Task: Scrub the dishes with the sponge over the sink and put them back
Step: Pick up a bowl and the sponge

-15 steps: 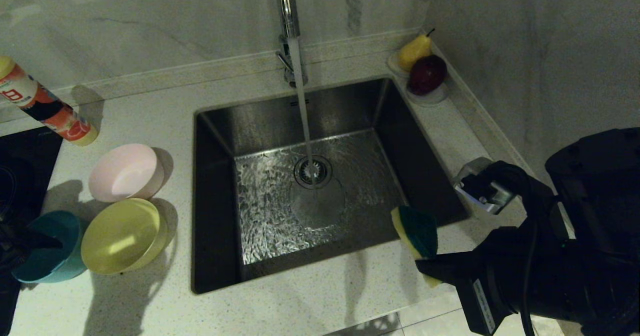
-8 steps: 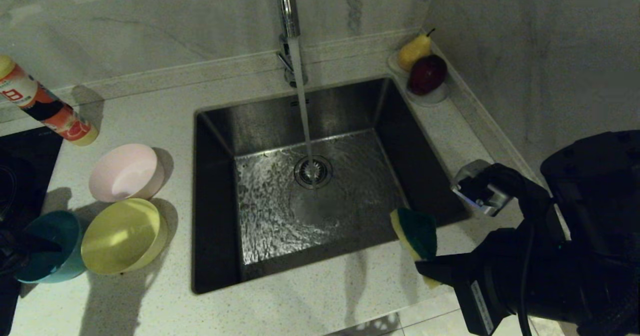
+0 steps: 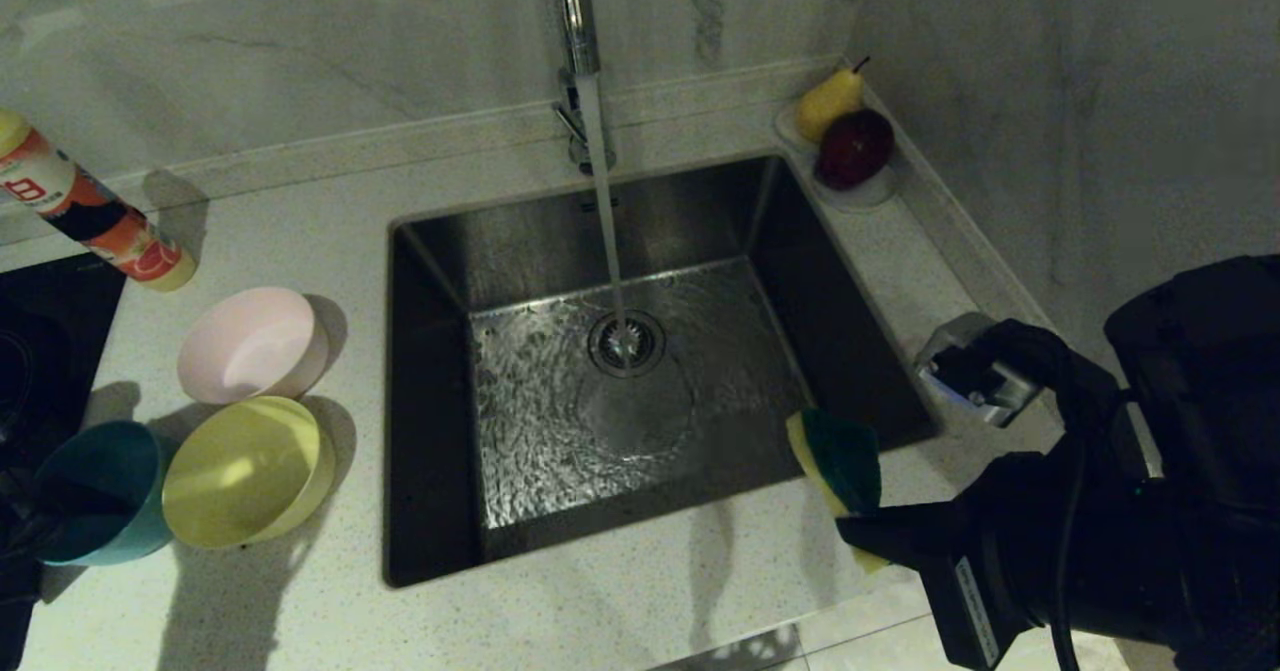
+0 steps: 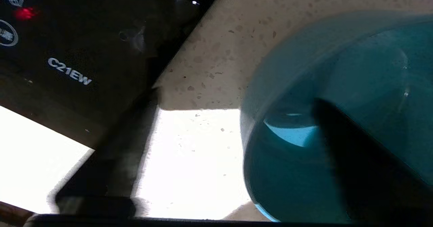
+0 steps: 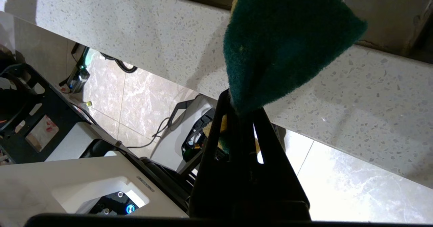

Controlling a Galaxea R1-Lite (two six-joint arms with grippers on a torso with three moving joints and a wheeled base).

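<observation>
Three dishes stand on the counter left of the sink [image 3: 430, 431]: a pink bowl [image 3: 250, 346], a yellow bowl [image 3: 245, 471] and a blue bowl [image 3: 100, 496]. My left gripper [image 3: 35, 526] is at the blue bowl [image 4: 338, 85], open. One finger [image 4: 358, 166] is inside the bowl and the other finger [image 4: 111, 166] stands well outside its wall. My right gripper [image 3: 865, 541] hovers over the counter's front edge at the sink's near right corner, shut on the sponge [image 3: 835, 461]. The sponge's green face [image 5: 280, 47] points to the right.
Water runs from the chrome tap [image 3: 575, 11] onto the drain strainer [image 3: 627, 343]. A detergent bottle [image 3: 90, 211] leans at the back left beside a black hob [image 3: 40, 321]. A saucer with a pear and a red apple [image 3: 850, 146] sits at the back right corner.
My left gripper has shifted slightly at the blue bowl, one finger reaching deeper into it. The right arm with the sponge has stayed in place.
</observation>
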